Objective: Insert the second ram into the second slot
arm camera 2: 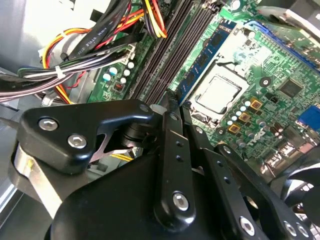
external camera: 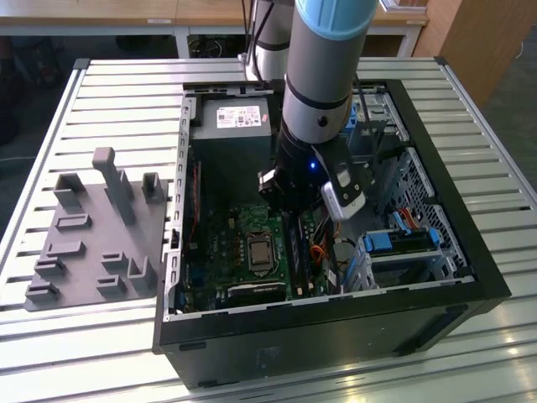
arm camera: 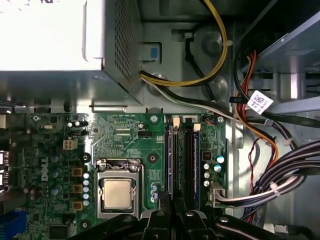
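Inside the open computer case [external camera: 336, 344], closest to the wrist cameras, we see the black gripper [arm camera 2: 167, 107] [arm camera: 172, 202] lowered over the motherboard [arm camera: 125, 135]. Its tip is at the near end of the bank of memory slots [arm camera: 182, 160]. We cannot tell whether the jaws are together, apart or clamped on anything. Just past the tip, the second ram [arm camera 2: 202, 57] [arm camera: 169, 160] stands on edge in the bank, on the side nearest the processor socket [arm camera 2: 217, 95] [arm camera: 118, 194]. It is a thin blue stick with dark chips along its face. We cannot tell for sure which slot it sits in, or whether the gripper touches it. The remaining slots lie dark beside it. On their far side from the socket, a bundle of black, red and yellow cables [arm camera 2: 75, 60] [arm camera: 280, 175] runs along the edge of the board. Beyond the slots, the grey power supply [arm camera: 50, 35] [external camera: 235, 126] fills a corner of the case. In the exterior view the arm [external camera: 323, 84] reaches down into the case from above. Light-blue drive brackets [external camera: 403, 243] sit at the exterior view's right. The case rests on a slatted metal table [external camera: 109, 92]. A grey fixture tray [external camera: 92, 243] lies on the table right beside the case, at the exterior view's left.
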